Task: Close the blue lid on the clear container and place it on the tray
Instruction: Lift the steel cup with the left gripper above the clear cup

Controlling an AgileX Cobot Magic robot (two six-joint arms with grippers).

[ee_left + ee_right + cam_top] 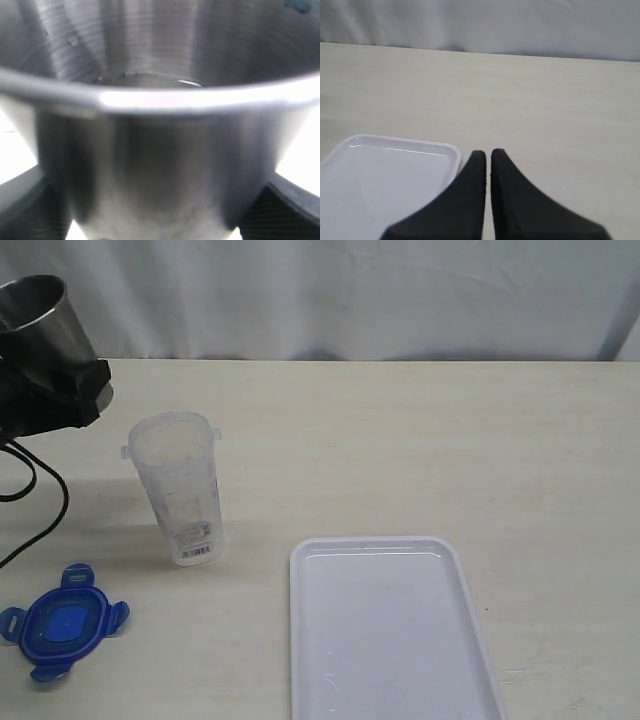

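Note:
The clear container stands upright and uncovered on the table, left of centre, with a barcode label near its base. In front of it and to its left, the blue lid lies flat on the table. The white tray lies at the front centre with nothing on it. High at the far left, my left gripper is shut on a grey steel cup; the cup fills the left wrist view between the dark fingers. My right gripper is shut on nothing, beside a corner of the tray; the exterior view does not show it.
A black cable loops over the table under the left arm. A pale curtain closes off the far edge of the table. Bare tabletop stretches behind and right of the tray.

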